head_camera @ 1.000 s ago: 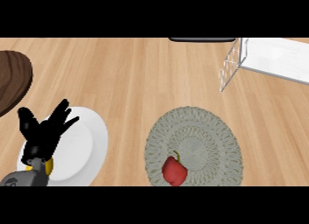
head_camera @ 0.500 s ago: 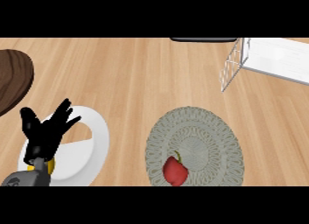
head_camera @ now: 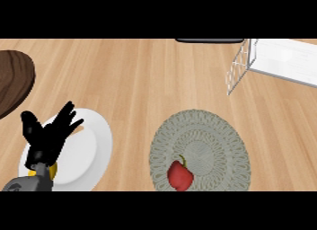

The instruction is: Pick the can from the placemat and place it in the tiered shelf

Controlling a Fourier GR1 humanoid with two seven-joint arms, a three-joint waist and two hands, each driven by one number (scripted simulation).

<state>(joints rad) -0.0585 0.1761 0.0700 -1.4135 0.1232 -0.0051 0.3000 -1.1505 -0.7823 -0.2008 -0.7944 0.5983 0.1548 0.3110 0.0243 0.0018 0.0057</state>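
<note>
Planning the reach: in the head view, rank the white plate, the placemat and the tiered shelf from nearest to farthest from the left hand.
1. White plate, overlapped by the left hand, lower left.
2. Placemat, lower right of centre.
3. Tiered shelf, top right.

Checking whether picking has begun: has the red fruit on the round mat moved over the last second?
No. The red fruit lies at the same spot as before, near the lower edge of the mat.

The wooden counter (head_camera: pixel 154 76) bears a white plate (head_camera: pixel 94 146), grey placemat (head_camera: pixel 200 132), dark round board (head_camera: pixel 8 85) and wire shelf (head_camera: pixel 287 60).
</note>
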